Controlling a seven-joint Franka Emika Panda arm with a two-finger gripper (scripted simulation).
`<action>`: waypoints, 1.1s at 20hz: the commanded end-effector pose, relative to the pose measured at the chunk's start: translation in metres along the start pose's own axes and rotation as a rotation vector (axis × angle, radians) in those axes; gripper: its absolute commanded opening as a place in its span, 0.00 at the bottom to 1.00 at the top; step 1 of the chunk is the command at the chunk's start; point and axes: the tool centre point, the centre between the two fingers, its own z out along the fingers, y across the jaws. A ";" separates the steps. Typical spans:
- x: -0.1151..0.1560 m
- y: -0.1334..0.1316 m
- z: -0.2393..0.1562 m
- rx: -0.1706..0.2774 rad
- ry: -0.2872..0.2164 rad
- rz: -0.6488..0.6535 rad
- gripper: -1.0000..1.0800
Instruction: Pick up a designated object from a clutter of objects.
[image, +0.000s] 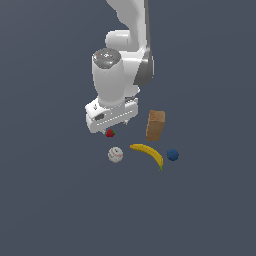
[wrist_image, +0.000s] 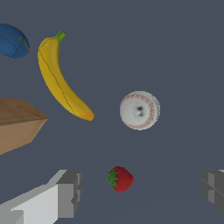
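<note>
Brown box (image: 155, 125), banana (image: 149, 153) and baseball (image: 115, 154) sit clear of the strawberry (wrist_image: 120, 178). The claw (wrist_image: 142, 192) is wide open, holding nothing, strawberry between its fingers, probably slightly off-centre. I'd centre first, then drop straight and close gently.

One strawberry (wrist_image: 120, 179), one baseball (wrist_image: 139, 110), one banana (wrist_image: 61, 83), one blue ball (wrist_image: 13, 41), one brown box (wrist_image: 17, 123).

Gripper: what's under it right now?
The strawberry lies on the floor between the open gripper's fingers, untouched. In the exterior view the gripper covers neither the berry nor the fingertips, but its height above the floor can't be judged.
</note>
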 end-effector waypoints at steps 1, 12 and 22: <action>-0.007 0.002 0.010 -0.003 0.000 -0.061 0.96; -0.038 0.006 0.052 -0.012 0.003 -0.324 0.96; -0.066 0.003 0.085 -0.015 0.012 -0.565 0.96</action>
